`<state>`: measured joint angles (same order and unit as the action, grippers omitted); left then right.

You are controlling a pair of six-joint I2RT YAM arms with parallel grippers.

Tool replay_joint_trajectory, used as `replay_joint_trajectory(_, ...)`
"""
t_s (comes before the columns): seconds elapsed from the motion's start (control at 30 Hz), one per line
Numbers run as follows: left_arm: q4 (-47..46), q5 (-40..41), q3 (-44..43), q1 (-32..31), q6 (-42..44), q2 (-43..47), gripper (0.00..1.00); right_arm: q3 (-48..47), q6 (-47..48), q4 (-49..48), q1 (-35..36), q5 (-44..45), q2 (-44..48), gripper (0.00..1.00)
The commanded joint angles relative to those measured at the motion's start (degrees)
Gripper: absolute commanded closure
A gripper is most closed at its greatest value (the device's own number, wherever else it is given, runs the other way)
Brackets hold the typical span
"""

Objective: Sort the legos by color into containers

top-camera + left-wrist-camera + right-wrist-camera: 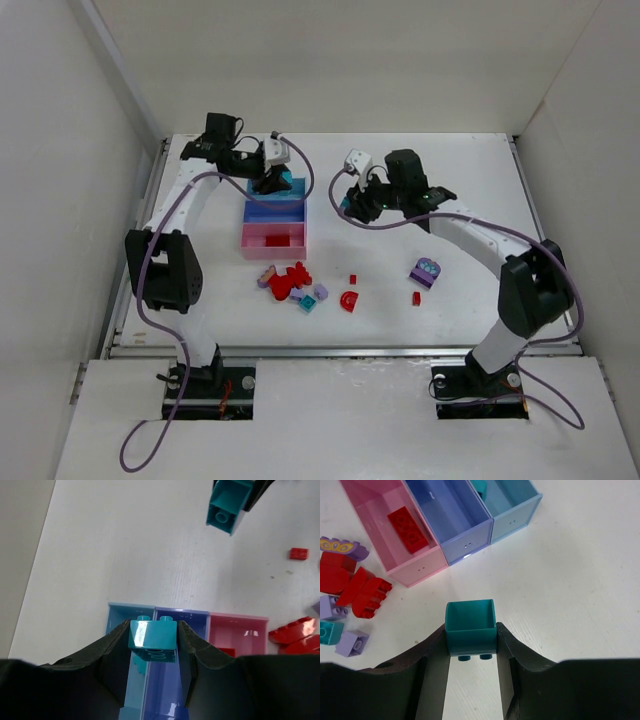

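White table point(470, 300); left jaws pinch 1 teal lego point(152, 640), right jaws 1 teal brick point(470, 628).

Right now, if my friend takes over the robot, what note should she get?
Left tool grips a teal brick over the trays.
Right tool grips a second teal brick over the table.
Done: a red brick in the pink tray, a teal piece in the light blue tray.
Left: drop both, then sort the pile, red arch and purple piece.
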<state>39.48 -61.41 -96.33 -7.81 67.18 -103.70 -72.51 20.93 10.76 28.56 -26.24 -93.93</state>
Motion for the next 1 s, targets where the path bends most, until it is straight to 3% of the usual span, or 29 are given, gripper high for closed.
replay_joint_trajectory(0.0, -17.1, 7.4, 3.9, -0.2, -10.0, -0.8, 1.00, -4.8, -0.7, -1.7, 0.4, -0.6, -3.1, 1.00)
replay_joint_trajectory(0.17, -28.9, 16.3, 7.6, 0.3, -12.8, -3.1, 1.00, -7.3, -1.2, -1.7, 0.4, -1.6, -5.3, 1.00)
replay_joint_trajectory(0.3, -27.9, 16.8, 5.8, 0.9, -11.9, -5.5, 0.96, -9.4, -1.8, -1.7, 0.4, -1.6, -6.4, 1.00)
replay_joint_trajectory(0.43, -27.4, 16.8, 5.3, 0.9, -12.3, -6.8, 0.83, -10.6, -1.8, -1.7, 0.4, -1.6, -6.9, 1.00)
replay_joint_trajectory(0.57, -27.2, 16.8, 5.3, 0.9, -12.9, -6.8, 0.58, -11.2, -2.3, -1.7, 0.4, -1.6, -6.9, 1.00)
replay_joint_trajectory(0.6, -25.5, 16.8, 5.3, 0.9, -11.5, -6.8, 0.44, -11.2, -2.3, -1.7, 0.4, -1.6, -6.9, 1.00)
replay_joint_trajectory(0.67, -23.4, 16.8, 4.8, 0.9, -9.1, -6.8, 0.31, -11.7, -2.3, -1.7, 0.4, -1.6, -6.9, 1.00)
replay_joint_trajectory(0.7, -22.8, 16.8, 4.8, 0.9, -9.1, -6.3, 0.11, -12.4, -2.3, -1.7, 0.4, -1.6, -6.9, 1.00)
replay_joint_trajectory(0.73, -22.8, 16.8, 4.8, 0.9, -9.1, -6.3, 0.05, -12.9, -2.3, -1.7, 0.4, -1.6, -6.9, 1.00)
replay_joint_trajectory(0.83, -22.8, 16.8, 4.8, 1.7, -12.0, -4.8, 0.00, -17.0, -2.3, -1.7, 0.4, -3.4, -9.6, 1.00)
replay_joint_trajectory(0.97, -26.7, 17.5, 3.3, 5.3, -29.1, -1.3, 0.00, -25.6, -2.3, -2.2, 2.4, -4.1, -16.5, 1.00)
